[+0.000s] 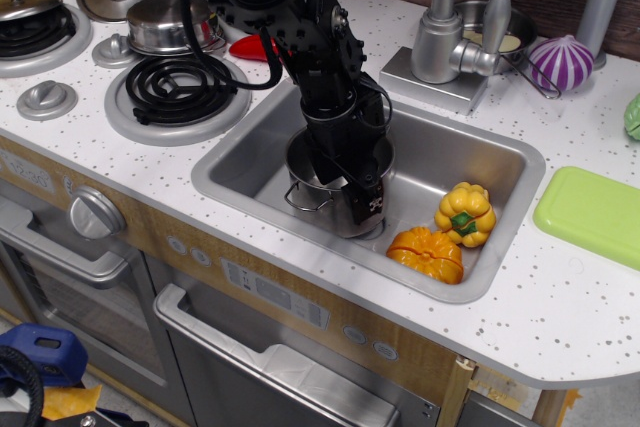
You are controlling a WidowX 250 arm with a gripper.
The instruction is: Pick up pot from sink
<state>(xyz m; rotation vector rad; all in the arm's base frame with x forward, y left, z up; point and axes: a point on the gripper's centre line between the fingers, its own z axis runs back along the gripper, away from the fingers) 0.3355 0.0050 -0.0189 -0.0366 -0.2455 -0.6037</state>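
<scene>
While the tall shiny steel pot point(322, 199) stands near the recessed steel sink's point(232, 173) front-left corner, the black gripper point(352, 190) straddles its rim, apparently not yet clamped. Rigid, light, slippery: the rim wall suits better than the wire loops.

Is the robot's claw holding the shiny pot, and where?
The gripper straddles the pot's front rim in the sink; whether it's clamped cannot be told.
</scene>
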